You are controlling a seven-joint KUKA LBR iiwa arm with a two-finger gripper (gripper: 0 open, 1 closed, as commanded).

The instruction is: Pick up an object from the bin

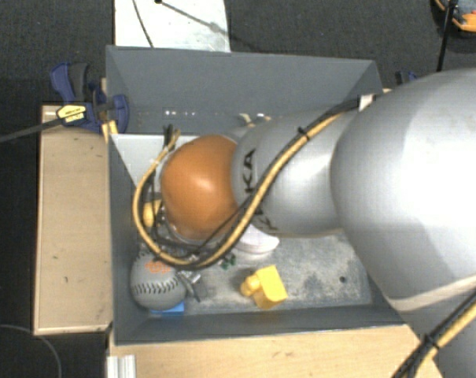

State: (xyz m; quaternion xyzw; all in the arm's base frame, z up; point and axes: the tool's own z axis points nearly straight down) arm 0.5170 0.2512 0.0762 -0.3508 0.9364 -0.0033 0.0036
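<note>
The arm (379, 187) reaches in from the right of the frame and bends down into the left half of the grey bin (245, 81). Its orange cover (197, 183) sits squarely over the wrist and hides most of what lies under it. The gripper (178, 264) hangs below that cover at the lower left of the bin floor, low among the objects. Only dark parts of it show past the cover's rim, so whether it is wide, narrow or holding something cannot be told. A yellow-and-black cable (263, 186) loops along the arm and round the cover, with enough slack to let the wrist turn.

The nearest thing is a grey ball with dark stitching (153, 287), in the lower left corner just beside and below the gripper. It appears to touch the gripper's lower edge, though a grasp is not visible. A small blue piece (170, 309) peeks out under the ball against the front wall. To the right, a yellow block (263, 285) lies apart on bare floor. A white object (258, 243) is half covered by the arm, with a small green bit (228, 261) beside it.

Judging by the low pose next to the ball, the ball seems the likely target. Its round shape and corner position could let it roll or wedge against the walls.
</note>
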